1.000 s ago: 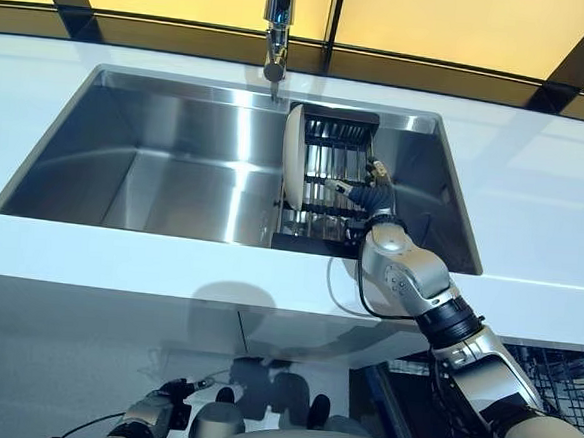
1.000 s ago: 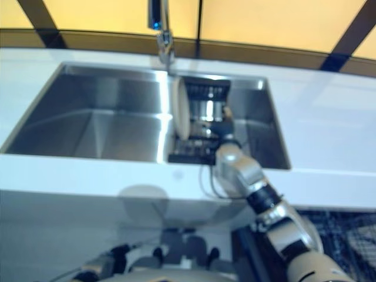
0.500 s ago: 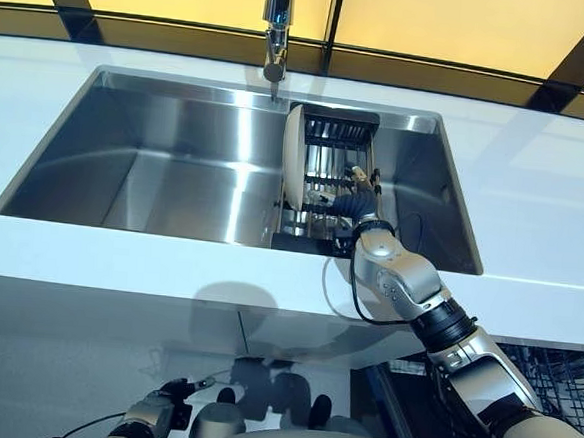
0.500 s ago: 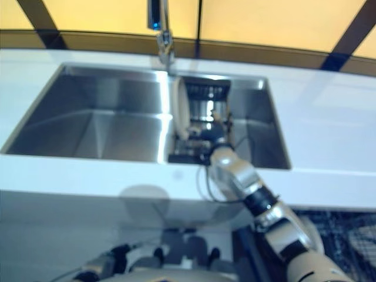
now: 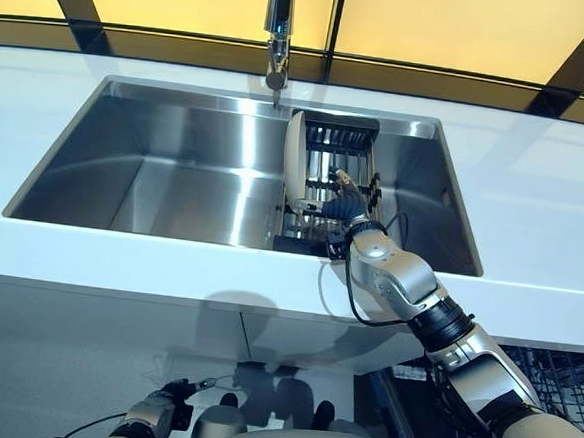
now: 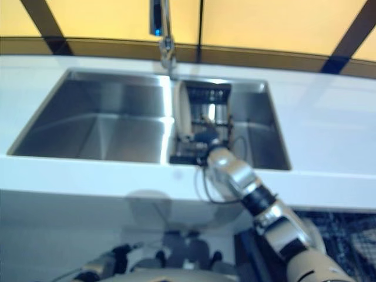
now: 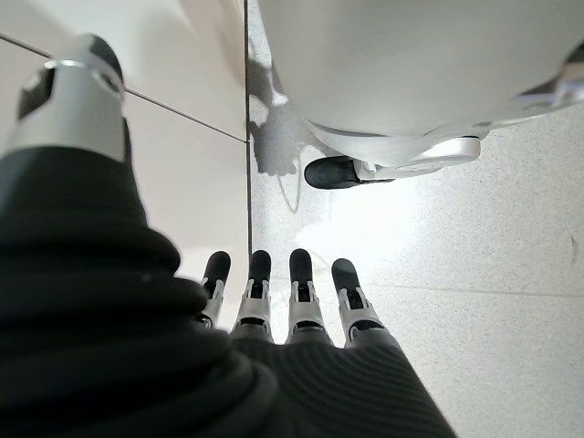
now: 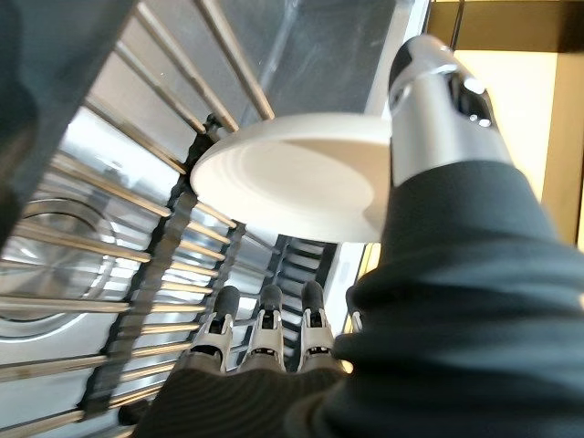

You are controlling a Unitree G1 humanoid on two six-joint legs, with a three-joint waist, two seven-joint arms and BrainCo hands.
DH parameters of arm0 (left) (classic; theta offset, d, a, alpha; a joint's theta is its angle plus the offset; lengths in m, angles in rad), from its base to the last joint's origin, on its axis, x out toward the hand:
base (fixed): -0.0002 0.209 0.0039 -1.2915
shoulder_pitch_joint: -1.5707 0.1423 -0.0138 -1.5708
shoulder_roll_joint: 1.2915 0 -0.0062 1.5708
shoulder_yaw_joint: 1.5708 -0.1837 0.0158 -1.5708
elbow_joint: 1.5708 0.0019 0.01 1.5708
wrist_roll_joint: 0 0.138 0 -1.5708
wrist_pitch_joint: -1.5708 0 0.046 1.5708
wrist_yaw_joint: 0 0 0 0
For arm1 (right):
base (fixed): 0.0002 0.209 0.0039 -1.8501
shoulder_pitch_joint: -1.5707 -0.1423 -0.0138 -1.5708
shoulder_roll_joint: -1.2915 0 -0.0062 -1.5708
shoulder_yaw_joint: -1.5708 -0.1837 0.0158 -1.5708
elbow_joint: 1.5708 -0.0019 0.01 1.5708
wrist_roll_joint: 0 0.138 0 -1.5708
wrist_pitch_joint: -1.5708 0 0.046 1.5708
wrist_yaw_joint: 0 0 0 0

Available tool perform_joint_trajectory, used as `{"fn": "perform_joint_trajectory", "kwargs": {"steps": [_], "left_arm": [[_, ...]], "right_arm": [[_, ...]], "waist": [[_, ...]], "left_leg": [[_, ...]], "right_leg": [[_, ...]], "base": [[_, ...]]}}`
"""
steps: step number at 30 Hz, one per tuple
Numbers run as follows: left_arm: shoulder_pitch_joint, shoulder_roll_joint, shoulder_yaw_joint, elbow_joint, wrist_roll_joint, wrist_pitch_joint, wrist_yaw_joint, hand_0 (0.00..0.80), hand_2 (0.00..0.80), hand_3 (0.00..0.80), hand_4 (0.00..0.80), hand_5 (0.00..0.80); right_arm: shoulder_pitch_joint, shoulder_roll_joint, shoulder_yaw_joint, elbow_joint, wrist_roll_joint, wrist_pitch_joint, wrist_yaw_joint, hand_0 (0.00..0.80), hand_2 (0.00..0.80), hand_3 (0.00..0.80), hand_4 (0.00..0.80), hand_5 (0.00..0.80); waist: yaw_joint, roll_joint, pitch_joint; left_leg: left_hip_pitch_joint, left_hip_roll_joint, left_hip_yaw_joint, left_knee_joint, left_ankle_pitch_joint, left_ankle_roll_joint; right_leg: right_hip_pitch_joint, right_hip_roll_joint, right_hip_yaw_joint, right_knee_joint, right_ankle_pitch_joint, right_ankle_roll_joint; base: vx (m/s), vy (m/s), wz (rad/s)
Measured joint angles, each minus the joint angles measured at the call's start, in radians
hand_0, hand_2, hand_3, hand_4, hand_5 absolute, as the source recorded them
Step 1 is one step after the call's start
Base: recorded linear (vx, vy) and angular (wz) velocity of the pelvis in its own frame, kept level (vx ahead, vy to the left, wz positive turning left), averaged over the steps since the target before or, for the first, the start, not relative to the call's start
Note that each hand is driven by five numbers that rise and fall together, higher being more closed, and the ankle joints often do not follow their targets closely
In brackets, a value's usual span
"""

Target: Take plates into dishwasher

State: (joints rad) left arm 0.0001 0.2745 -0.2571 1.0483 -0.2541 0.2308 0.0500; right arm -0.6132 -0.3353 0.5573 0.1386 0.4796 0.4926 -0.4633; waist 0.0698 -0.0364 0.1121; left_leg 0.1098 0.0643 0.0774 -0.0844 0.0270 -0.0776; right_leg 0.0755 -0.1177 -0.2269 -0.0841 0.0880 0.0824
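White counter wraps a steel sink, with a faucet rising at its back edge. Low at the left, below the counter's front, the left hand hangs over the floor with its fingers straight and holding nothing. Toward the sink's right side sits a wire dish rack, and a white plate stands on edge at the rack's left end. Reaching into the rack just beside the plate, the right hand has its fingers extended along the wires; its thumb seems to lie against the plate's face, though contact is hard to confirm.
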Motion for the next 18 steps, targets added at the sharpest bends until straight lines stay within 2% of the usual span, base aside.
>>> {"fn": "perform_joint_trajectory", "kwargs": {"steps": [10,18], "left_arm": [[-0.002,0.001,0.000,0.000,0.002,0.004,0.000,0.000,0.000,0.000,0.000,0.000],[-0.003,0.017,0.003,-0.001,0.005,0.035,-0.002,0.000,0.000,0.000,0.000,0.000]], "right_arm": [[-0.042,-0.013,0.005,0.022,-0.037,0.025,0.061,0.000,0.000,0.000,0.000,0.000],[-0.132,-0.154,-0.047,0.022,-0.036,0.025,0.061,0.000,0.000,0.000,0.000,0.000]], "waist": [[0.003,-0.019,-0.012],[0.005,-0.034,-0.013]], "left_leg": [[-0.001,0.000,-0.011,0.000,0.000,0.000],[-0.009,0.001,-0.027,0.000,0.002,-0.001]], "right_leg": [[0.005,-0.001,-0.007,0.000,-0.001,0.000],[0.009,0.000,-0.027,0.000,-0.002,0.001]], "base": [[0.000,-0.002,0.01],[-0.001,-0.044,0.07]]}}
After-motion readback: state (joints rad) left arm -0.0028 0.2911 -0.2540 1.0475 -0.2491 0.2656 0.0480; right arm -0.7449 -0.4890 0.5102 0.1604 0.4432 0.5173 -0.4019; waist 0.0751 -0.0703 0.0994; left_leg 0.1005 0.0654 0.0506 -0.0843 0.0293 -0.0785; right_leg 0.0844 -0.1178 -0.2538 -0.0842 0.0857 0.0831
